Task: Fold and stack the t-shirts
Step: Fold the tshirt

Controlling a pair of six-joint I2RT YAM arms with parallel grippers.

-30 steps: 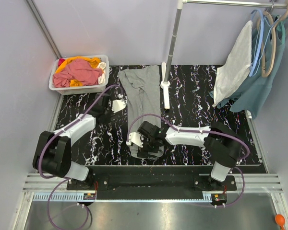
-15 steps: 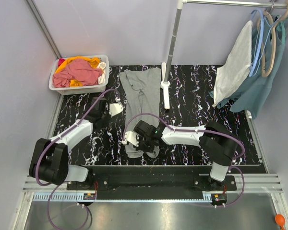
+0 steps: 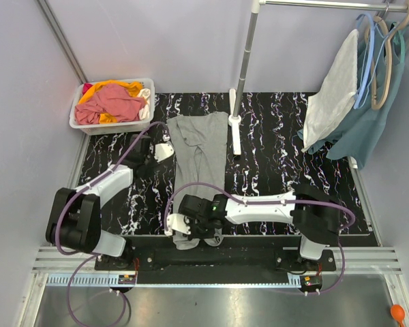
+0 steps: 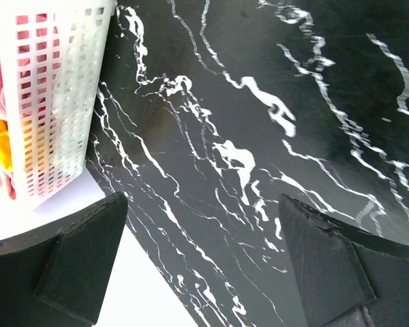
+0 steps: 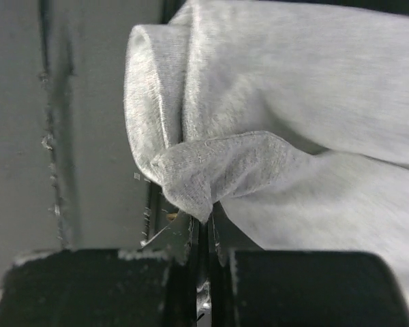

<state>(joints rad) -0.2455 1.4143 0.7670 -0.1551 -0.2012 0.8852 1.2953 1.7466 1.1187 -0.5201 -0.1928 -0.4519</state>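
At the tabletop's far left corner, the white basket (image 3: pixel 109 127) held a pink-red t-shirt (image 3: pixel 112 102) and an orange t-shirt (image 3: pixel 126 86). The left gripper (image 3: pixel 163 151) hovered released beside the grey t-shirt (image 3: pixel 201 146), which ran from far edge to near edge. The right gripper (image 5: pixel 203 235) was clenched on its near hem; a low, steady pull would probably keep the fabric flat.

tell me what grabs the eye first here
The grey t-shirt lies in a long strip down the black marbled table, its near end pinched in the shut right claw at the front edge. A white basket heaped with pink and orange shirts sits at the far left corner, the left claw open nearby.
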